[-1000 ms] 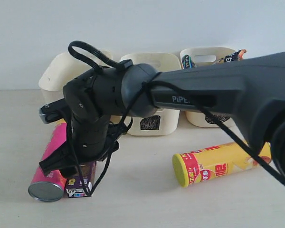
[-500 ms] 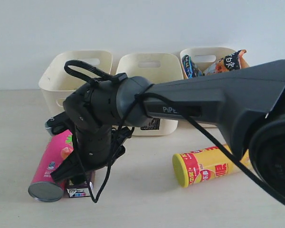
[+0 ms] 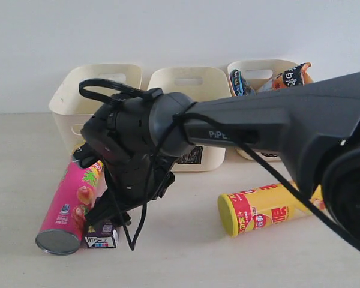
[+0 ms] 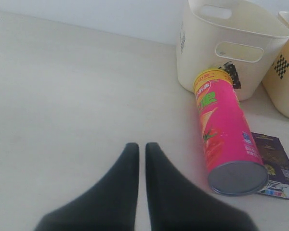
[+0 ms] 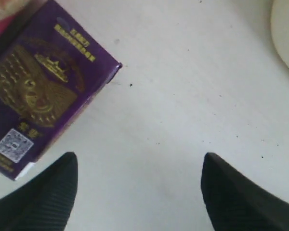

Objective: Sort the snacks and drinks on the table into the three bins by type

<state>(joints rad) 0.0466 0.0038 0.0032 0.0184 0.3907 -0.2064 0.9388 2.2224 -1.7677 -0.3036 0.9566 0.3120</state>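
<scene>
Matt, faintly wood-grained table (image 3: pixel 186 258); smooth cream plastic bins (image 3: pixel 189 90); glossy pink tube (image 4: pixel 224 130) with a dull metal end (image 4: pixel 237 177); purple carton (image 5: pixel 38 91) of printed card.

The wall (image 3: pixel 180 30) behind the work area is plain and pale grey-white, evenly toned across the exterior view. It meets the far edge of the table (image 3: pixel 186 264), a pale beige flat surface with faint wood grain and a few small dark specks visible close up. Lighting is soft and diffuse, with only faint, blurred shadows lying on the tabletop.
</scene>
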